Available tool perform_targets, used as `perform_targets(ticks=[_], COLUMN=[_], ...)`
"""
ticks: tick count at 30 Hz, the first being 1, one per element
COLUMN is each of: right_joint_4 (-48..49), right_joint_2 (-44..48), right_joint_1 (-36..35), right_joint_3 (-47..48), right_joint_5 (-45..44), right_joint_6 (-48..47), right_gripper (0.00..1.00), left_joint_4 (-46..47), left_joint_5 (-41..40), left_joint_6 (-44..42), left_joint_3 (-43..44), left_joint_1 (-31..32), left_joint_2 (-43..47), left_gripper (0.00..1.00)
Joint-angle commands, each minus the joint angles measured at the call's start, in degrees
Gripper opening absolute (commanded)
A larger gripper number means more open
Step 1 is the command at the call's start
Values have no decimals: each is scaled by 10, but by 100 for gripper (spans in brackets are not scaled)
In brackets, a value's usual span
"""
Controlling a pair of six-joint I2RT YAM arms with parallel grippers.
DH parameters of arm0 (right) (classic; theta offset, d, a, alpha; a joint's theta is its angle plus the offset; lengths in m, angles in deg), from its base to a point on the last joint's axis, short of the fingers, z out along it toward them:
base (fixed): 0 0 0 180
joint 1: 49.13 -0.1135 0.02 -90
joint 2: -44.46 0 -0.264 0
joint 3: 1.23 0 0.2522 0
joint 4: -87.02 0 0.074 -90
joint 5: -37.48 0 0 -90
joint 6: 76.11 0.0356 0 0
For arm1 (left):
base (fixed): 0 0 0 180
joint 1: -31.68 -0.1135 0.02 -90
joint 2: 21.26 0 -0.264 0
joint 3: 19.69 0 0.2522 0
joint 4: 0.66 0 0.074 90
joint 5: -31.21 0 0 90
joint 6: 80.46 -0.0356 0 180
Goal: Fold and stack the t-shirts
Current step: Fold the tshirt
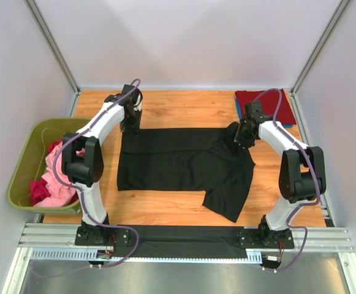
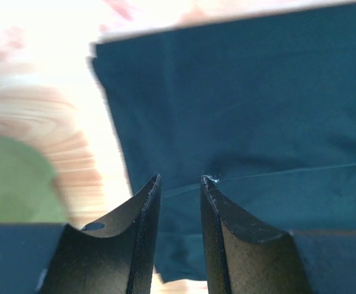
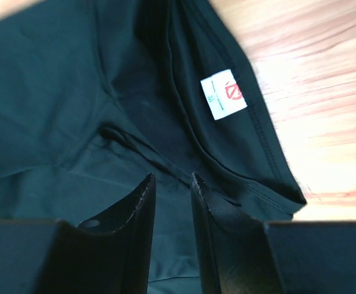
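A black t-shirt (image 1: 178, 162) lies spread on the wooden table, one sleeve pointing to the near right. My left gripper (image 1: 129, 127) is over its far left corner, and in the left wrist view (image 2: 180, 180) the jaws stand a little apart over the black cloth (image 2: 245, 104), holding nothing. My right gripper (image 1: 242, 136) is over the far right edge by the collar. In the right wrist view (image 3: 171, 177) it is narrowly open above the cloth (image 3: 55, 92), near the white neck label (image 3: 223, 93). A folded dark red shirt (image 1: 265, 105) lies on a blue one (image 1: 238, 109) at the back right.
An olive-green bin (image 1: 24, 160) stands on the table's left side, holding pink (image 1: 58, 180) and magenta (image 1: 38, 191) shirts. The bin also shows blurred in the left wrist view (image 2: 15, 180). White walls and metal posts enclose the table. A black strip (image 1: 178, 236) lies along the near edge.
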Motion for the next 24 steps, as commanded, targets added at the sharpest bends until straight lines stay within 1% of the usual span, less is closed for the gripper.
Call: perform_targets(ticks=[1, 3, 6, 7, 10, 12, 13, 16, 17, 18, 19, 21, 22, 23, 24], right_joint_4=[5, 16, 28, 34, 37, 39, 42, 37, 30, 22, 15, 6, 8, 8, 9], right_joint_2=[-18, -19, -23, -26, -33, -31, -24, -9, -2, 1, 6, 23, 27, 28, 17], right_joint_1=[-1, -1, -1, 1, 6, 6, 6, 6, 7, 7, 6, 6, 6, 6, 6], right_joint_3=[0, -24, -52, -57, -76, -85, -94, -99, -97, -90, -82, -59, -51, -25, -10], right_joint_5=[21, 26, 15, 7, 3, 3, -16, -28, -32, -34, -32, -29, -33, -39, -44], right_joint_6=[-15, -20, -25, -25, -27, -25, -22, -22, -22, -22, -24, -28, -29, -29, -30], right_gripper=[31, 31, 31, 31, 31, 28, 21, 11, 9, 9, 9, 17, 21, 28, 31], left_joint_4=[-7, -30, -54, -62, -86, -107, -111, -120, -127, -146, -153, -169, -172, -173, -165], left_joint_5=[51, 44, 5, -37, -78, -92, -103, -119, -123, -127, -126, -111, -86, -71, -51], left_joint_6=[50, 55, 56, 59, 61, 70, 74, 79, 80, 80, 79, 78, 78, 80, 80], left_joint_3=[-12, -1, 9, 11, 22, 38, 45, 60, 71, 101, 117, 162, 175, 194, 197], left_joint_1=[3, 3, 3, 3, 2, 2, 2, 2, 2, 2, 2, 2, 3, 4, 4], left_joint_2=[-44, -64, -94, -105, -125, -137, -137, -136, -136, -137, -140, -138, -137, -135, -131], left_gripper=[38, 38, 37, 37, 37, 38, 37, 38, 38, 38, 38, 39, 39, 40, 41])
